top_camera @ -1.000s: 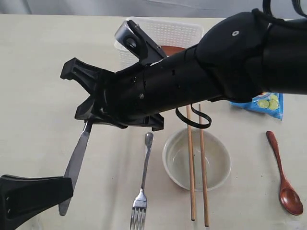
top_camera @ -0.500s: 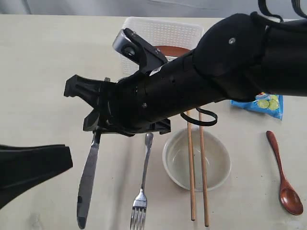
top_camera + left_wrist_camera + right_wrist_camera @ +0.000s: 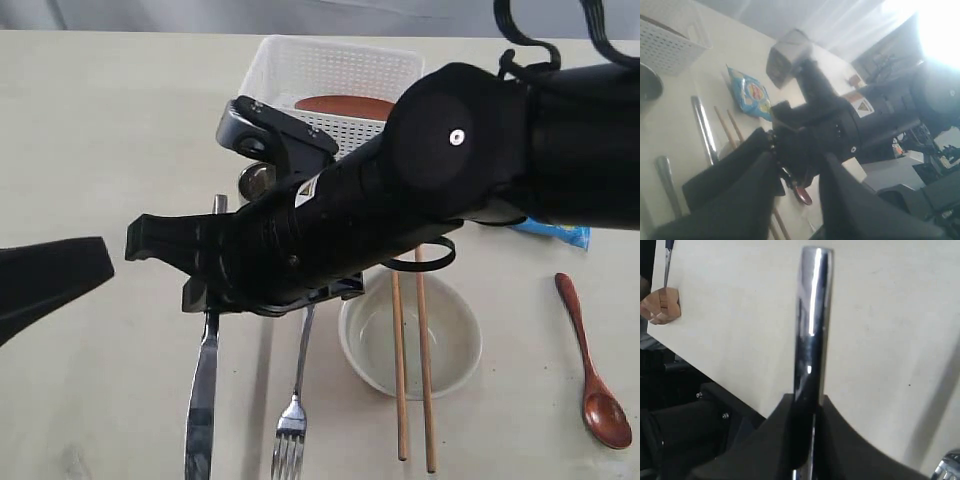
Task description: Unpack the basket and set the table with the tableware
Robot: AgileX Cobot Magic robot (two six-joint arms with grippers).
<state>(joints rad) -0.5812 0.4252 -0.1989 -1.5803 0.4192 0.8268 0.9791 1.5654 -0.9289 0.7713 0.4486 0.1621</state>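
Left gripper [image 3: 792, 165] hangs far left of the bowl [image 3: 452, 345], fingers apart and nothing between them. Closer to the bowl, the right gripper [image 3: 806, 415] is clamped on the steel knife [image 3: 203, 390] partway along its length. The blade points the same way as the tines of the fork [image 3: 296, 400]. Whether it touches the counter [image 3: 100, 130] I cannot tell. That fork lies flat just left of the bowl. Two chopsticks [image 3: 400, 400] rest across the bowl. Behind the bowl stands the white basket [image 3: 340, 65] with the brown plate [image 3: 345, 103] inside, and a steel cup [image 3: 258, 180] shows behind and left. Right of the bowl, well apart, lies the wooden spoon [image 3: 592, 370], with a blue chips bag [image 3: 555, 232] behind it.
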